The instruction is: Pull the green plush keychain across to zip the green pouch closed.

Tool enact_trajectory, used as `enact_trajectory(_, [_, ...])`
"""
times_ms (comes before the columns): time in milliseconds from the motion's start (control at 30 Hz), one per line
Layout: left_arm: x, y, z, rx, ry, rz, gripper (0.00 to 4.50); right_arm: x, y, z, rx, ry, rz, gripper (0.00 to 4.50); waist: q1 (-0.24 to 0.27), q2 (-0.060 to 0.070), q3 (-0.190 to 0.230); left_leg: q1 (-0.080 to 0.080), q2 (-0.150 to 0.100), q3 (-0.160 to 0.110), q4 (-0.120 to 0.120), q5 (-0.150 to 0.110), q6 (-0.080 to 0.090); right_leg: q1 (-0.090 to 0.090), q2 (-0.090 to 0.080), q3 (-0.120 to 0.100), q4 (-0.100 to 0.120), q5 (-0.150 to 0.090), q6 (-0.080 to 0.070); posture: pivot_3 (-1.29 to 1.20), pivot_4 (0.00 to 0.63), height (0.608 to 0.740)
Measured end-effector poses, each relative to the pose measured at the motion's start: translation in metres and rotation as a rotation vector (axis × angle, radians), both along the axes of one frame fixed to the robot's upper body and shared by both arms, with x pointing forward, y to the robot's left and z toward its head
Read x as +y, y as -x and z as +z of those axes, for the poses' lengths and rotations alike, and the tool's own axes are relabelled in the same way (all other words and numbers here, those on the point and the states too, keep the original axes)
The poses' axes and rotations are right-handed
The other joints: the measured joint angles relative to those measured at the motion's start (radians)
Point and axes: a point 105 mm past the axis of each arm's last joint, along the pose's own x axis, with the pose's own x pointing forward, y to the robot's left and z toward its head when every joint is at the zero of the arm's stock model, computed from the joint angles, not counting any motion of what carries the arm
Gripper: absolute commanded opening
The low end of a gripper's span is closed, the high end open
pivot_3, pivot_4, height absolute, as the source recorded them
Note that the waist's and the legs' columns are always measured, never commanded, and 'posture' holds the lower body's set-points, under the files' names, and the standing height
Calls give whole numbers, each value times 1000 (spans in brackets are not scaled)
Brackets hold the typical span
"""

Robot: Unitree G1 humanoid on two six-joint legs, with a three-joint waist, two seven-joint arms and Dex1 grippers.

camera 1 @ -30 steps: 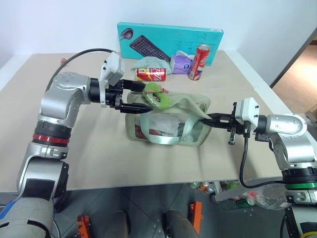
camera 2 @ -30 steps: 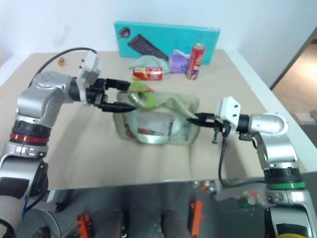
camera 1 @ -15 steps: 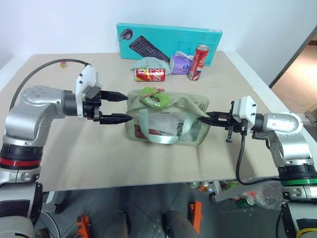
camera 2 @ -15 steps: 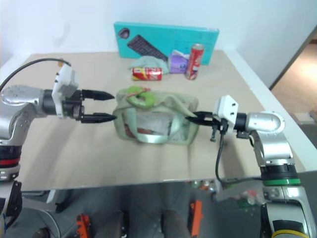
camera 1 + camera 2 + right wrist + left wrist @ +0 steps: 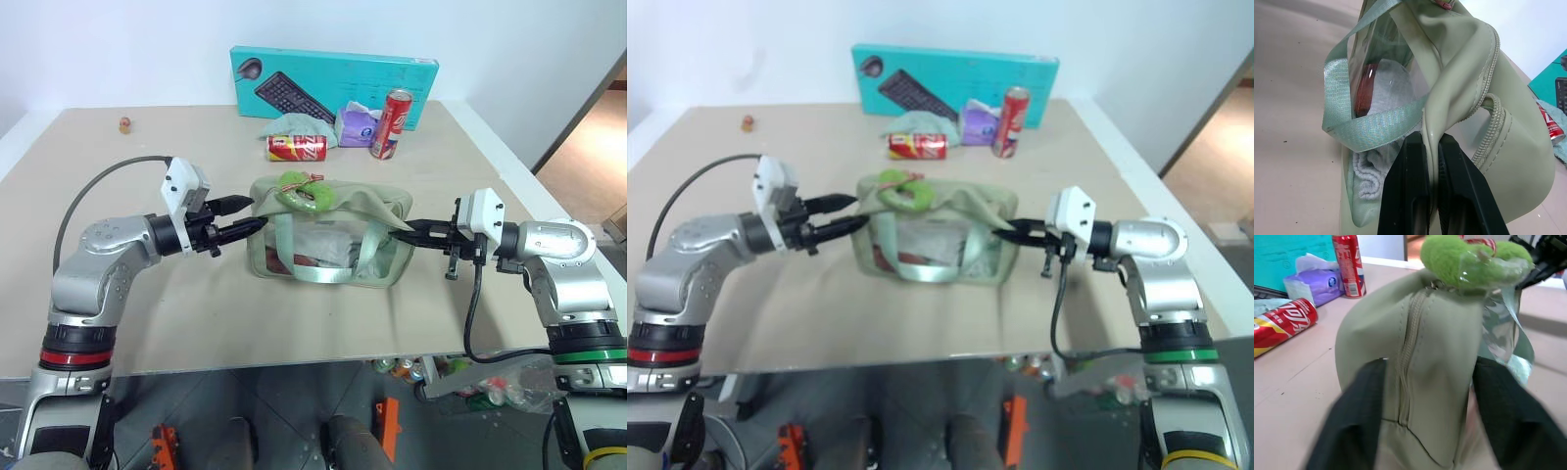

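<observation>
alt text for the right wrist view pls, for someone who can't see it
The right gripper is shut on a fold of the green pouch beside its open zipper. A pale green strap loops in front of the clear window, with grey cloth inside.

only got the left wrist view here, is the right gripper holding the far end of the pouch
Observer: Yes, the right gripper is shut on a fold of fabric at that end of the green pouch.
Operator: is the zip closed over there
Observer: It does not look closed; in the right wrist view the two rows of zip teeth stand apart beside the pinched fold.
Operator: how far along is the keychain
Observer: The green plush keychain lies on top of the pouch near the left gripper, well short of the right gripper's end.
</observation>
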Motion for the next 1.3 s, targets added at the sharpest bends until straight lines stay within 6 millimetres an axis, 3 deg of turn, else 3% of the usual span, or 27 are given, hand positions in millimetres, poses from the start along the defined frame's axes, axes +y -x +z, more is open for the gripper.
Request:
enact_trajectory(133, [-1,2,-2,3,6,5,40,0,0,0,14,-10,-3,0,0,0,0,0,0,0,0,0,0,0,0,0,0,0,0,0,150,740])
enact_trajectory(233, [-2,4,-3,1,7,4,40,-1,0,0,66,-35,-10,0,0,0,0,0,0,0,0,0,0,0,0,0,0,0,0,0,150,740])
enact_trajectory(267, [-2,5,-3,-1,6,4,0,-1,0,0,81,-39,-12,735,0,0,0,0,0,0,0,0,0,0,0,0,0,0,0,0,150,740])
enact_trajectory(433, [-5,6,-2,-3,14,3,0,-6,-1,0,140,-36,-49,2438,3,0,0,-1,0,0,0,0,0,0,-1,0,0,0,0,0,150,740])
enact_trajectory(633, [-5,6,-2,3,23,2,0,-9,0,23,88,-41,-88,4472,3,0,0,-1,-1,0,0,0,0,-1,-1,0,0,-1,1,0,150,740])
enact_trajectory(767, [-7,7,-2,7,26,-7,0,-3,4,71,-50,-39,-104,4472,3,0,0,-1,-1,0,0,0,0,-1,-1,0,0,-1,1,0,150,740])
enact_trajectory(900, [-9,6,-1,4,25,-12,0,35,20,96,-169,-42,-8,4472,3,0,0,-1,-1,-1,-1,0,0,-1,-1,-1,0,-2,0,0,150,740])
enact_trajectory(1000, [-11,6,-1,6,24,-14,0,75,30,92,-157,-93,76,4472,3,0,0,-2,-1,-1,-1,0,0,-1,-2,-1,0,-2,0,0,150,740])
enact_trajectory(1100, [-14,8,-2,11,22,-26,0,97,36,87,-107,-180,95,4472,10,-1,0,-4,-1,-1,-1,0,0,-1,-3,-2,0,-2,1,0,150,740])
enact_trajectory(1167, [-16,9,-2,9,20,-34,0,107,36,67,-21,-221,76,4472,16,-1,-1,-5,-2,-1,0,0,0,-2,-3,-2,-1,-2,0,0,150,740])
enact_trajectory(1300, [-17,10,-1,6,19,-33,0,107,29,46,59,-265,5,4472,17,-1,-1,-5,-3,-1,0,0,-1,-2,-4,-1,-1,-2,1,0,150,740])
